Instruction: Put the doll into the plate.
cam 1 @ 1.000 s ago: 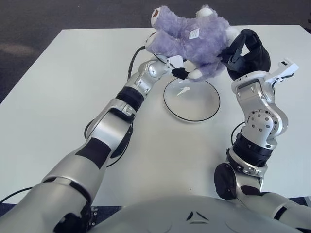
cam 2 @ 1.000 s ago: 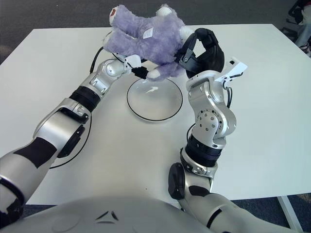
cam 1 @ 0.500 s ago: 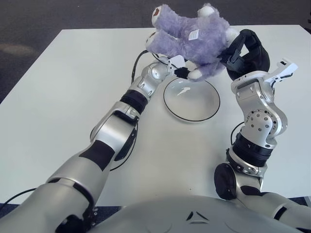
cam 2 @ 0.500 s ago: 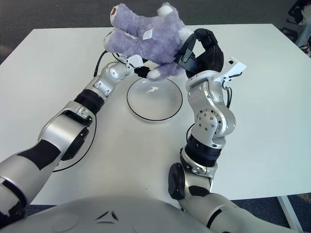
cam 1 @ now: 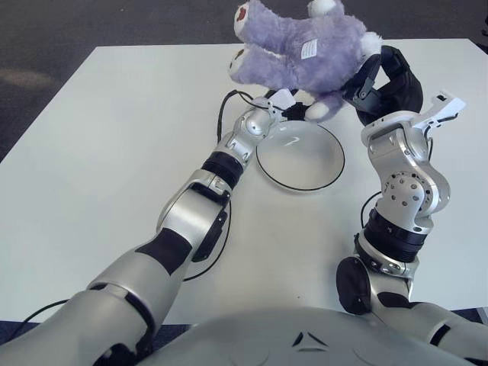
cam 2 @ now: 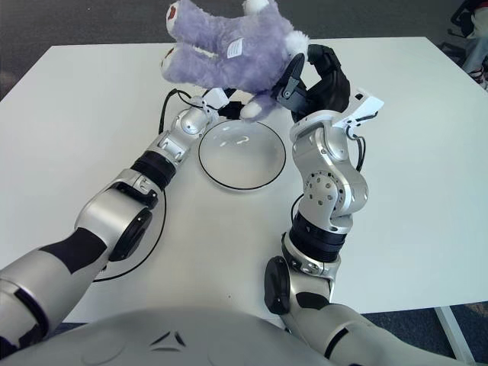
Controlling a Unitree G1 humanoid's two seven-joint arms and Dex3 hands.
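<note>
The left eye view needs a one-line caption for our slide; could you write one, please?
The right hand holds a purple doll above the plate.

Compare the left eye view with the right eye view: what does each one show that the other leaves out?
Only the left eye view shows a broad stretch of dark floor beyond the table's left edge. Only the right eye view shows some dark objects at the top right. Both show the right robot hand gripping the purple doll above the far rim of the plate, with the left robot hand just under the doll.
</note>
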